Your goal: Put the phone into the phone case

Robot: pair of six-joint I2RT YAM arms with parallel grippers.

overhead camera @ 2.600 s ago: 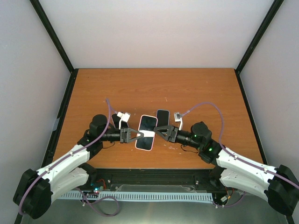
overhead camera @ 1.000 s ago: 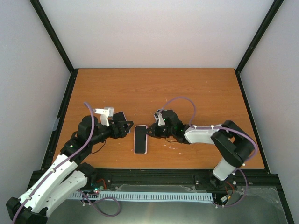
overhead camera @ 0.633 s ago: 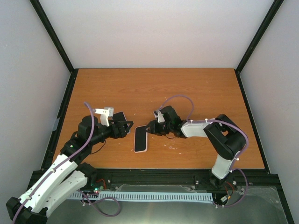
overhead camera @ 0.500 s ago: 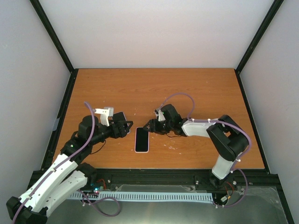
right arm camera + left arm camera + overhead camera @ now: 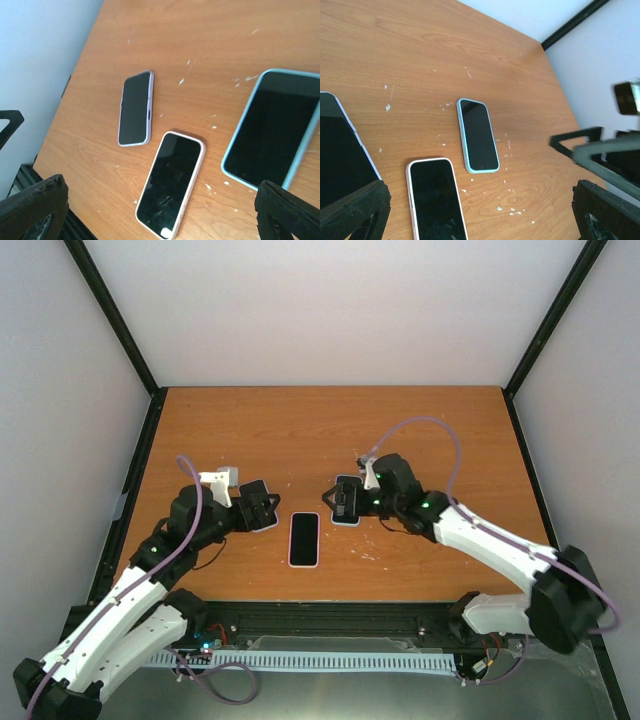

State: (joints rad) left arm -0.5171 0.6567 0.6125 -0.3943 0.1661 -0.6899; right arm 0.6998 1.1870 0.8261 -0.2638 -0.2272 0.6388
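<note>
So the phone (image 5: 303, 539) is lying flat, screen up, close to the near edge of the bench (image 5: 330, 430) and about midway along it, long axis running near-to-far. It's black glass with a thin pink-white case (image 5: 189, 190) rim all the way round, so to me it looks already seated, though I can't see the back. A bit farther in it's flanked. The left pincer (image 5: 264, 510) is just off its far-left corner and the right pincer (image 5: 343, 502) just off its far-right, both spread wide and holding nothing. Neither is clearly closer imo, so either arm would have to reach inward and toward the near edge to press a corner down. The left one hangs over a lilac-edged handset (image 5: 135, 107), the right over a blue-edged handset (image 5: 477, 135), both flat too.
</note>
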